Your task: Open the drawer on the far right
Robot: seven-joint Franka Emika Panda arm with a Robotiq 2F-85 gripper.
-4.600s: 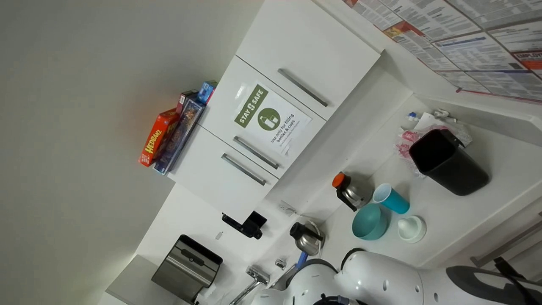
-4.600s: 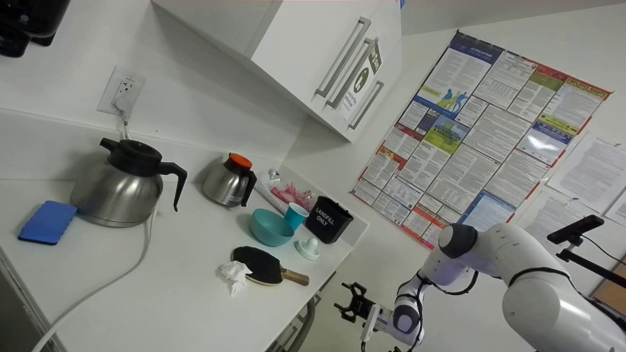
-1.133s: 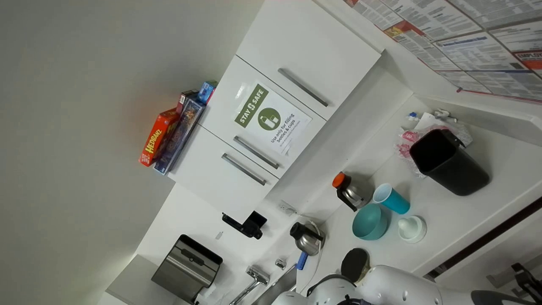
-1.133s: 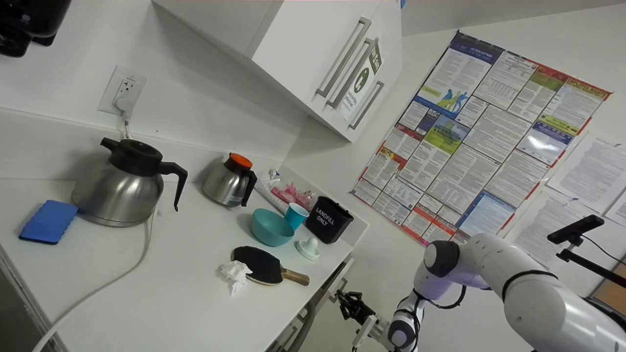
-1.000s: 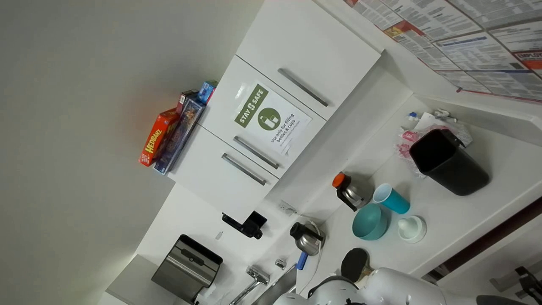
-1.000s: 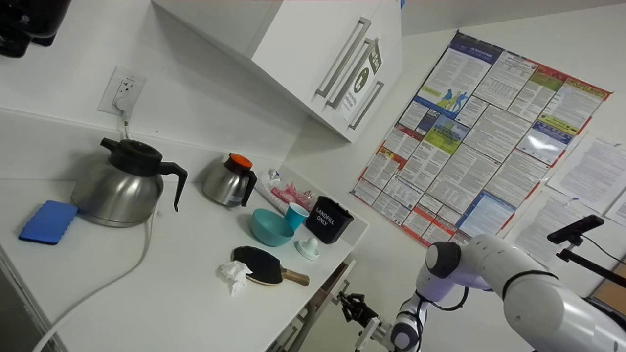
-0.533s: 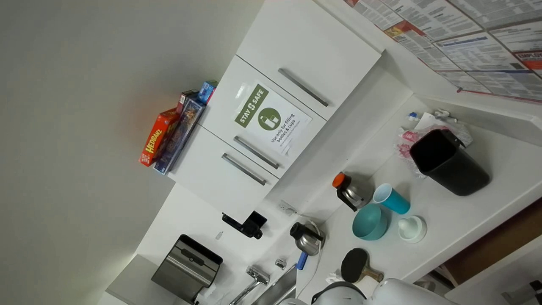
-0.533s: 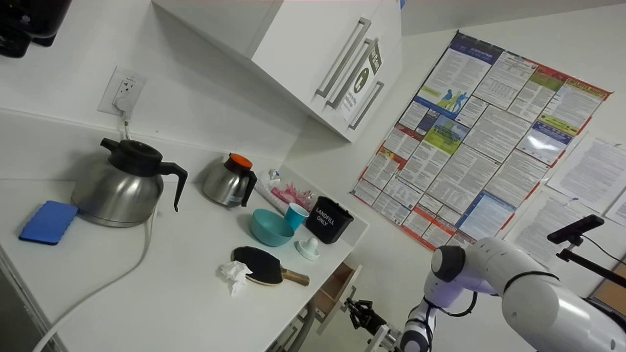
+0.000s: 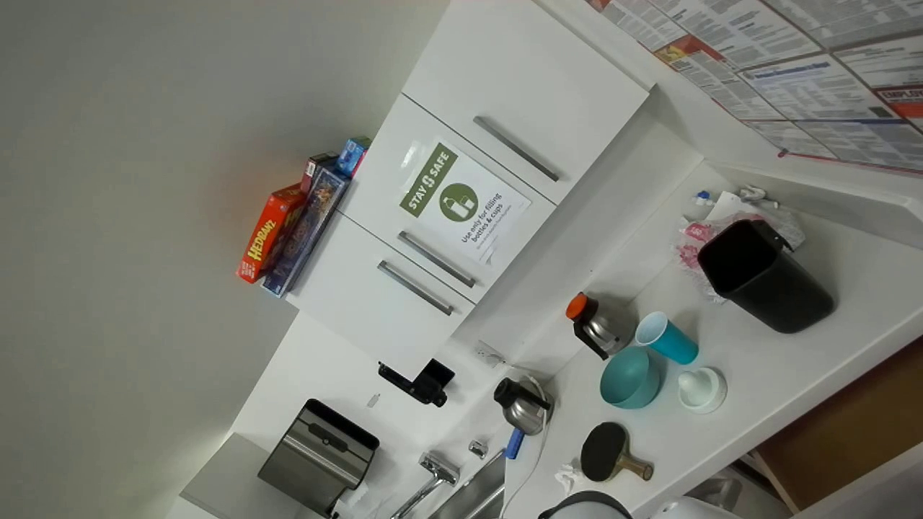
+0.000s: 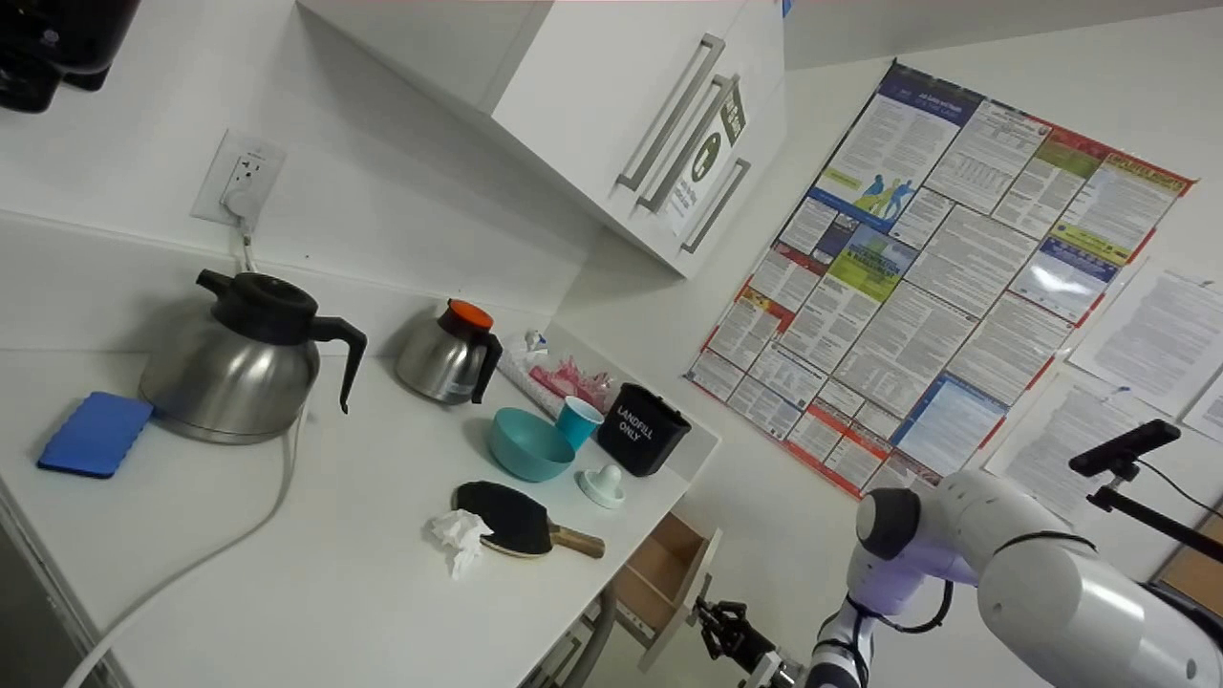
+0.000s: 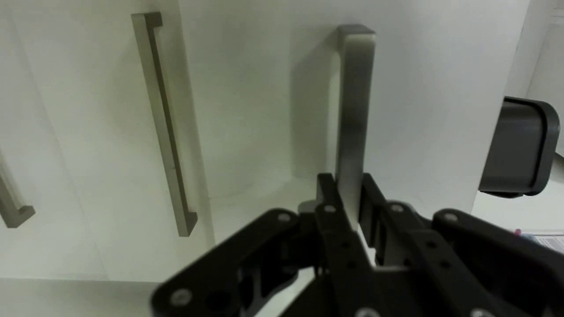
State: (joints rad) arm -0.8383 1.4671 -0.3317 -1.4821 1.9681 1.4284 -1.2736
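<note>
Grey metal handle (image 11: 354,110) is clamped by the hand (image 11: 348,180); if pulled crookedly, the open drawer (image 10: 659,573) may be jammed

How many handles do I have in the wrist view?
3: the drawer handle, held in the gripper; a second handle to its left in the picture; a third handle, cut off at the left edge. More may be out of frame.
</note>
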